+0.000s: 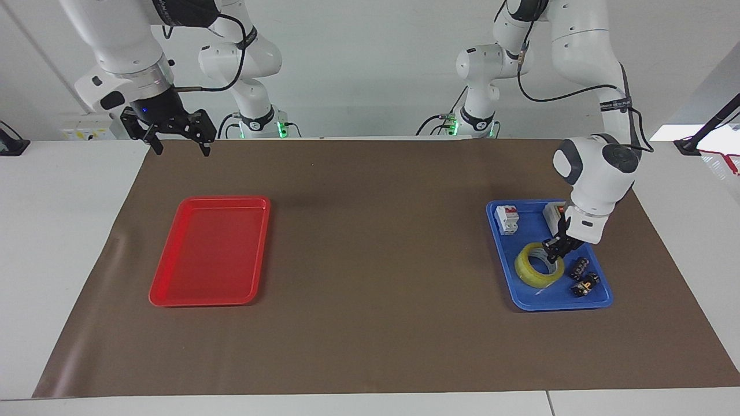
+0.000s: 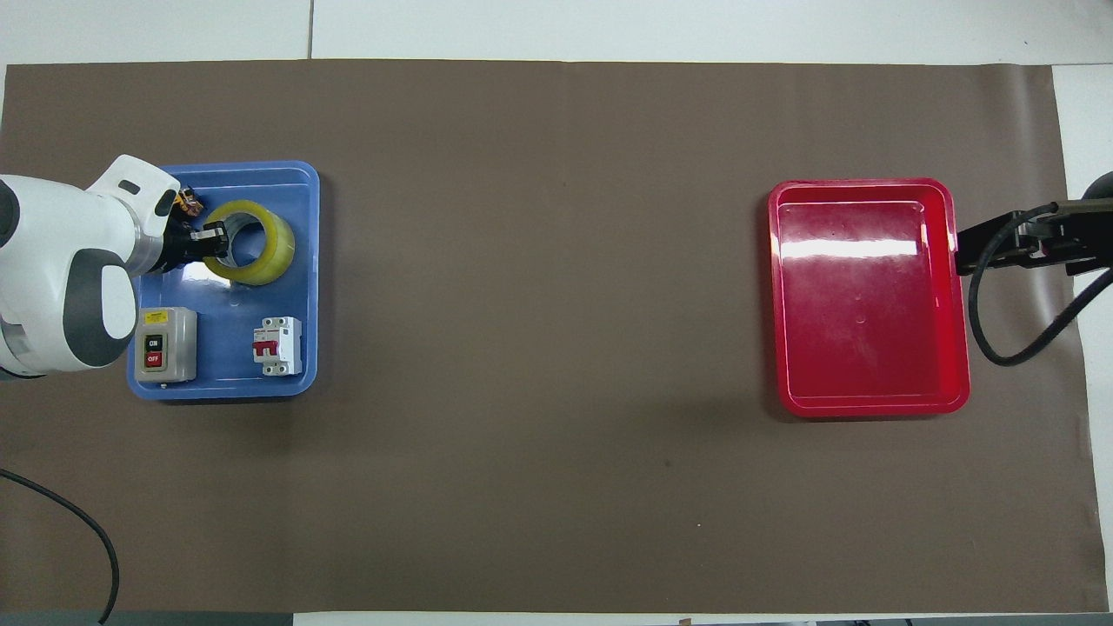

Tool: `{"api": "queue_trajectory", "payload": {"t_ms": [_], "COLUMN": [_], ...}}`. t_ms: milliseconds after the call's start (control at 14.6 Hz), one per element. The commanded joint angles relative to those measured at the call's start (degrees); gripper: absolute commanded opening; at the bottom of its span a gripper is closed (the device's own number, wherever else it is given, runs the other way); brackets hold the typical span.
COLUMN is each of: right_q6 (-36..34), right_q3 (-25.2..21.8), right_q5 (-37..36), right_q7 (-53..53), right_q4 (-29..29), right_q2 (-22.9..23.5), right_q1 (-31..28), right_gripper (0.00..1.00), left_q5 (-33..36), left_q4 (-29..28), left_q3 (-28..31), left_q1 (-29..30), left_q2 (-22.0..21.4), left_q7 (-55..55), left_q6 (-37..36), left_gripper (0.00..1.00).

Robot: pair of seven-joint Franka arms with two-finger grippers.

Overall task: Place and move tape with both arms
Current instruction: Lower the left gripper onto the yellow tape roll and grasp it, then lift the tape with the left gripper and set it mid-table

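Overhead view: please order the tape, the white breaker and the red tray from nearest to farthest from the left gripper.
1. Tape, in the left gripper, in the blue tray.
2. White breaker, same tray, nearer the robots.
3. Red tray, at the right arm's end.
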Motion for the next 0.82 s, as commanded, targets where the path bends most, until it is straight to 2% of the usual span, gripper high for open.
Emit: {"api": "queue_trajectory", "payload": {"t_ms": [0, 206, 481, 755], "right_q6": [-0.03, -0.03, -0.03, -0.38], "right_q3": [0.27, 0.27, 0.27, 0.27], "right_q5": [0.3, 0.39, 0.39, 0.91], "right_q7": [-0.04, -0.22, -0.04, -0.13], "right_q4": [0.74, 0.74, 0.74, 0.04], "right_q2": [0.36, 0.36, 0.36, 0.18], "right_q1": [-0.35, -0.44, -0.44, -0.87], "right_gripper": [1.0, 1.0, 1.0, 1.0], "left_q5": [1.14, 1.58, 3.59, 6.66], "left_q4": [4.2, 8.96, 9.58, 9.32], "left_q3": [0.25, -0.19, -0.19, -0.27], "left_q1": [-0.37, -2.9, -12.12, -24.6], "left_q2": [-4.53, -5.94, -6.21, -5.77], "left_q7": [-1.53, -3.01, -16.35, -33.39], "left_q6": [-10.5, -19.93, -19.51, -18.28], "left_gripper": [0.0, 0.0, 0.0, 0.0]}}
